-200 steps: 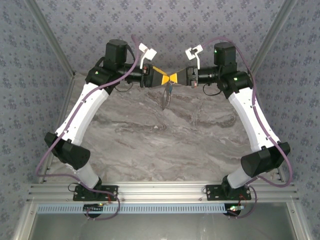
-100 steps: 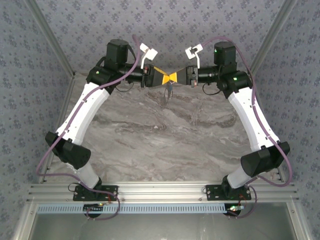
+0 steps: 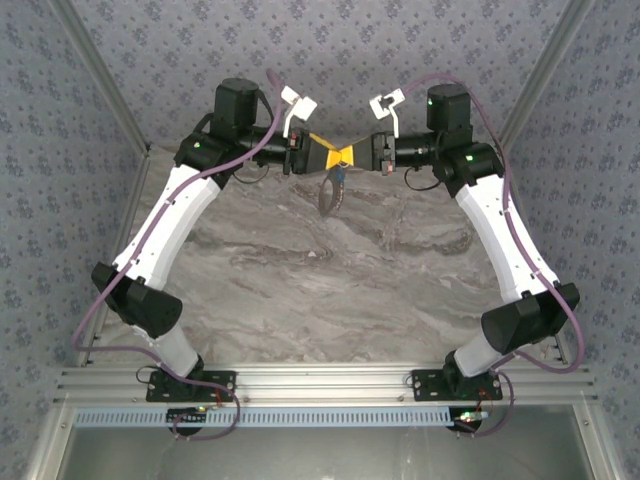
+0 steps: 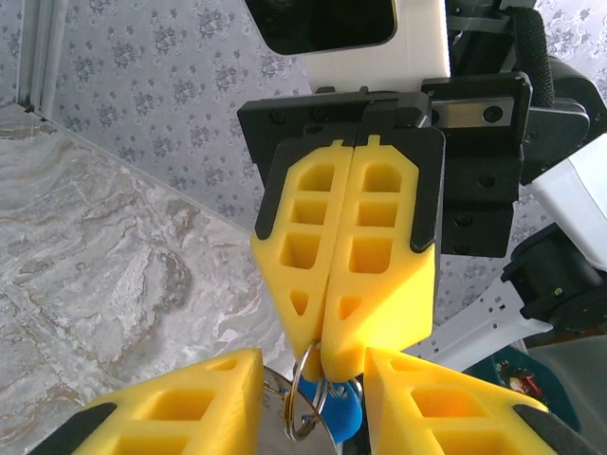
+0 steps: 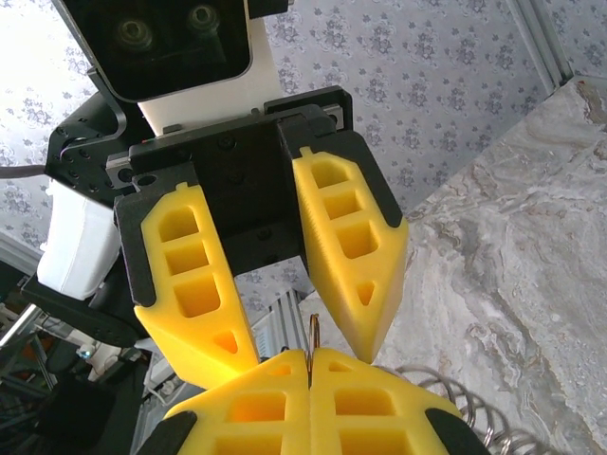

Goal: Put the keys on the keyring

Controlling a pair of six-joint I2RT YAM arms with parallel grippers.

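Note:
Both grippers meet tip to tip high above the far end of the marble table. My right gripper is shut on the thin metal keyring, whose edge sticks up between its pads. My left gripper is open, its yellow fingers standing either side of the right gripper's tips. Under those tips hang the keyring and the blue-headed key, beside a flat metal piece. From above, a dark grey loop dangles below the grippers.
Patterned blue walls close the table in at the back and sides, with metal rails in the corners. Wire coils hang just under my right gripper. Both arm bases sit on the aluminium frame at the near edge.
The dangling loop has turned and now shows as a wider oval. Both arms have stayed almost still, tips together.

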